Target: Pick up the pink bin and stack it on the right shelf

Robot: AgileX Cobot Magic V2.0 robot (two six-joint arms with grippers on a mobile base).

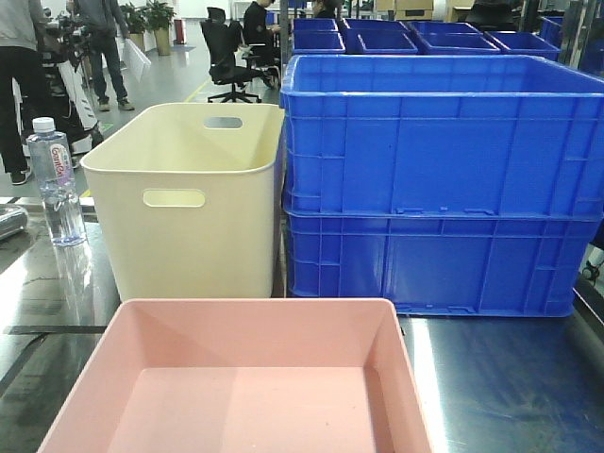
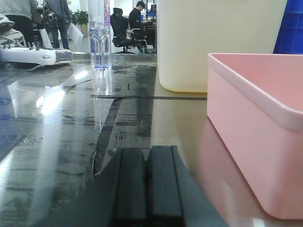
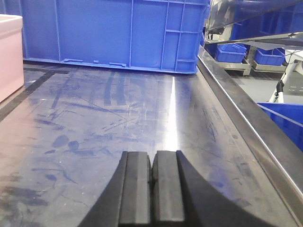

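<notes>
The pale pink bin [image 1: 245, 377] sits open and empty at the near edge of the front view, on the shiny dark grey metal top of the shelf [image 1: 500, 377]. In the left wrist view its wall [image 2: 255, 142] stands just right of my left gripper [image 2: 149, 152], which is shut on nothing and low over the metal. My right gripper [image 3: 152, 155] is also shut and empty over bare metal [image 3: 118, 109], with the bin's corner [image 3: 9, 52] far to its left. Neither gripper touches the bin or shows in the front view.
Behind the bin stand a tall cream tub with slot handles [image 1: 189, 208] and two stacked blue crates [image 1: 434, 179]. A water bottle [image 1: 54, 179] and a white device [image 2: 33, 54] are at the left. A raised metal rim [image 3: 246, 109] bounds the right side.
</notes>
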